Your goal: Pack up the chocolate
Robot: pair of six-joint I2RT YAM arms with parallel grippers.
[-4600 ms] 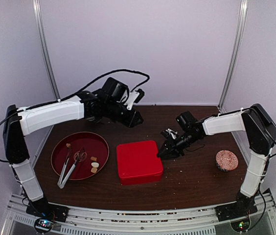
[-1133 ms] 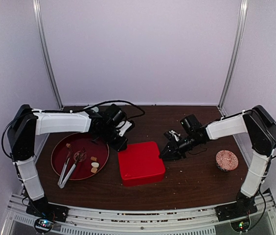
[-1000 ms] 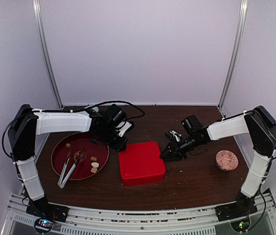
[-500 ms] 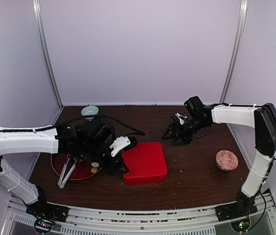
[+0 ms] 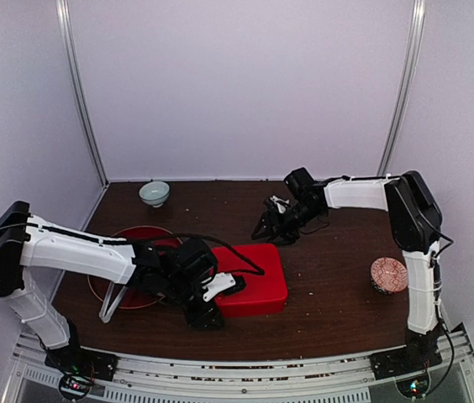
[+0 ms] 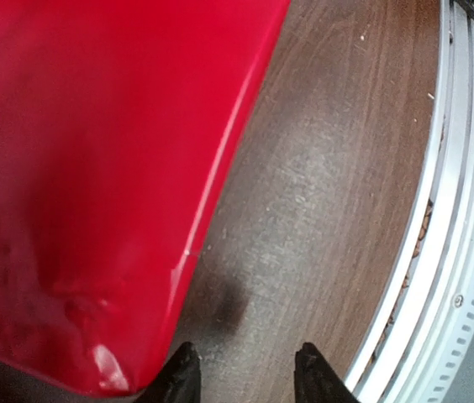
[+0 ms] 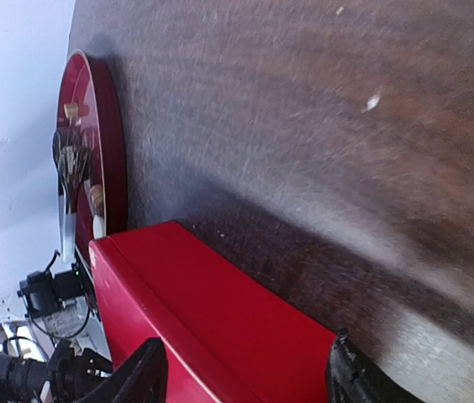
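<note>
Chocolate (image 7: 96,200) lies in red tray (image 7: 113,126), upper left of right wrist view, well apart from right gripper (image 7: 245,359), spread, empty. Left gripper (image 6: 246,357) spread beside red box (image 6: 94,168) corner.

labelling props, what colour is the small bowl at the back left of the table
Pale grey-green. The bowl shows best in the top view.

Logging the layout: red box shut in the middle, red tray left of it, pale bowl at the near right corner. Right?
No: the top view shows the pale bowl at the far left corner. The red box is shut in the middle, red tray left of it.
</note>
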